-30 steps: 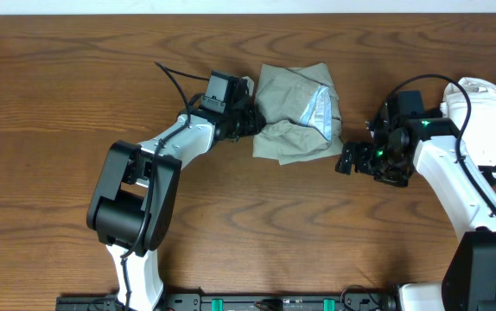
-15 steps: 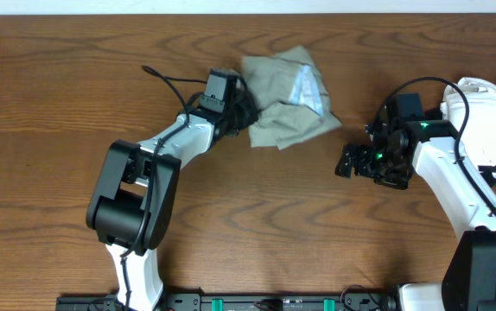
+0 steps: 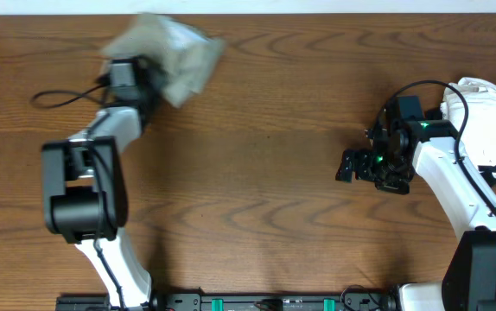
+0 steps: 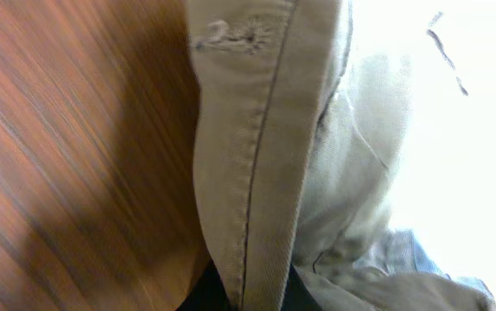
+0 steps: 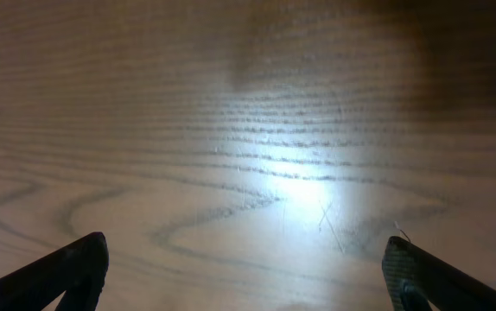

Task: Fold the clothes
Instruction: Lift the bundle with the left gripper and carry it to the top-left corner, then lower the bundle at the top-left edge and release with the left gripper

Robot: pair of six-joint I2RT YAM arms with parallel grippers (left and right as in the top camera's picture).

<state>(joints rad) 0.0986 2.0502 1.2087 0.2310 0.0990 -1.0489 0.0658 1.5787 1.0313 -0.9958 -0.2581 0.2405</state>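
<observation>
overhead: the clothes (image 3: pixel 172 47) run left-right in the left gripper (image 3: pixel 151 76).

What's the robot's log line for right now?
left gripper: shut on khaki garment | garment: bunched, far-left of table | right gripper: open, empty

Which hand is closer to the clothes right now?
Left. The left hand grips the clothes at the far left of the table; the right hand hangs open over the wood, well off to their right.
</observation>
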